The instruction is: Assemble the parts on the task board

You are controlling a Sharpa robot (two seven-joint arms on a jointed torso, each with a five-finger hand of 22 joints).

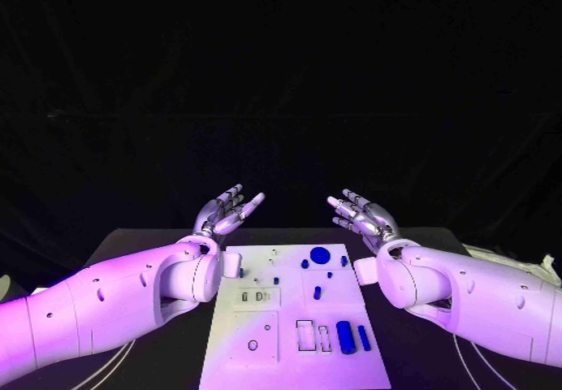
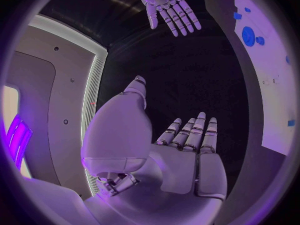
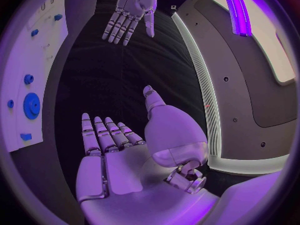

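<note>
The white task board [image 1: 264, 357] lies flat in the middle of the table between my arms. Small blue parts lie on it: a round disc [image 1: 320, 254] at its far end, small pieces [image 1: 317, 292] near the middle, and a long bar [image 1: 344, 336] near its front right. My left hand [image 1: 228, 209] is raised beyond the board's far left corner, fingers spread and holding nothing. My right hand [image 1: 360, 214] is raised beyond the far right corner, likewise spread and empty. Both palms face each other. The left wrist view shows my left hand [image 2: 187, 150], my right hand [image 2: 167, 5] and the board [image 2: 272, 80].
The black table [image 1: 153, 240] runs out on both sides of the board. A pale object [image 1: 509, 258] lies at the table's right edge behind my right arm. The right wrist view shows my right hand [image 3: 115, 155], my left hand [image 3: 131, 10] and the board's edge [image 3: 37, 50].
</note>
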